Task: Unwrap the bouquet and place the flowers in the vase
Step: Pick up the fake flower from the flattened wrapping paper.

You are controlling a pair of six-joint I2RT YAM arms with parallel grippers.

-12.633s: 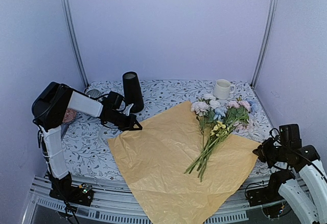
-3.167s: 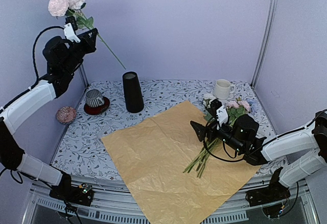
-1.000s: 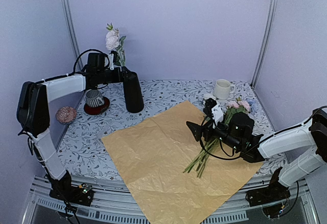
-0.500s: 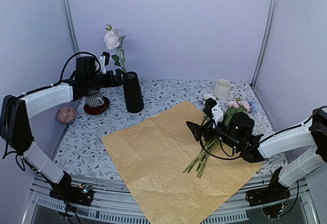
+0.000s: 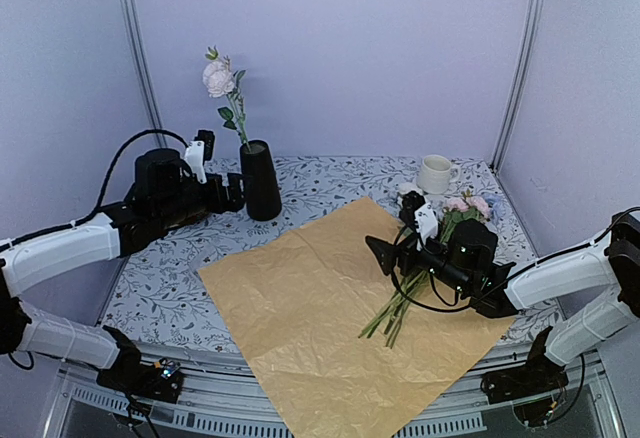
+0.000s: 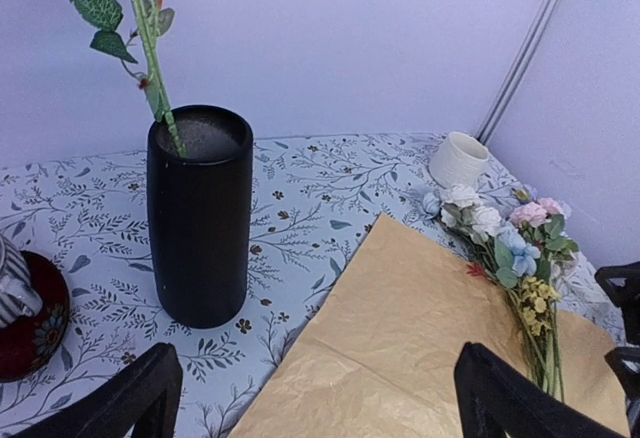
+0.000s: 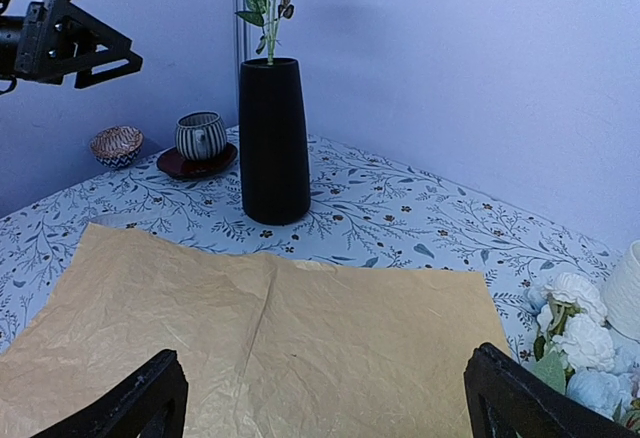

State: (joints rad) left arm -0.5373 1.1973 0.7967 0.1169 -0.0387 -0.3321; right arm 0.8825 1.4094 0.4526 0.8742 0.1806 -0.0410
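"Seeing both pincers from where you sit?"

"Yes. My left gripper (image 5: 222, 170) hangs left of centre in the top view, jaws spread wide with nothing in them, just beside the vase (image 5: 260, 183). My right gripper (image 5: 395, 230) gapes wide too, empty, right of centre."

"And the flowers?"

"One pink rose (image 5: 220, 76) stands in the vase, upper left. The other flowers (image 5: 432, 226) lie on the opened paper (image 5: 300, 298), blooms toward the mug (image 5: 434, 173), close by my right gripper."
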